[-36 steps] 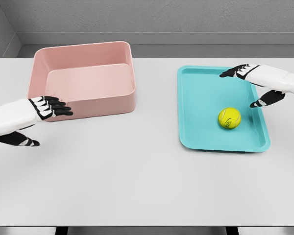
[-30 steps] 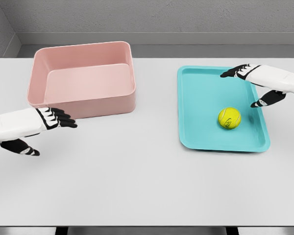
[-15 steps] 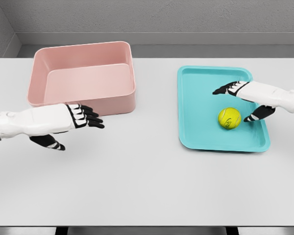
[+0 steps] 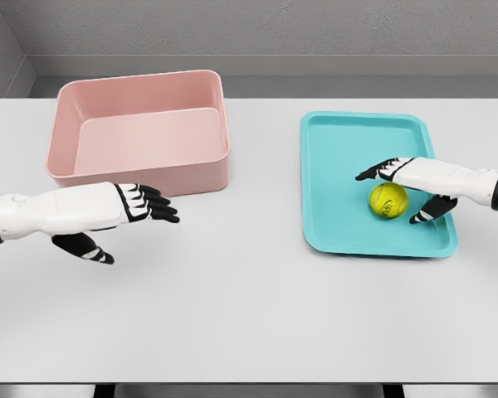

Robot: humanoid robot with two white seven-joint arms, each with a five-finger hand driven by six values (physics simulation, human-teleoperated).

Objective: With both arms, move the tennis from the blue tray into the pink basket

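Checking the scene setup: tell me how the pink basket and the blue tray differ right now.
The pink basket has tall walls and a deep well; the blue tray is shallow with only a low rim. The basket holds nothing, while the tray carries the tennis ball. The basket sits at the table's rear left, the tray on the right. Both are rounded rectangles resting flat on the white table.

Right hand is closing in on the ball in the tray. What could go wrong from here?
The tennis ball lies free on the blue tray, and the right hand is open around it, fingers above, thumb beside. A touch before closing could roll it away.

The tray's rim is low, so a knocked ball might escape onto the table.

The left hand waits open, well apart from the ball, in front of the pink basket; the handover gap is wide, so a drop seems possible.
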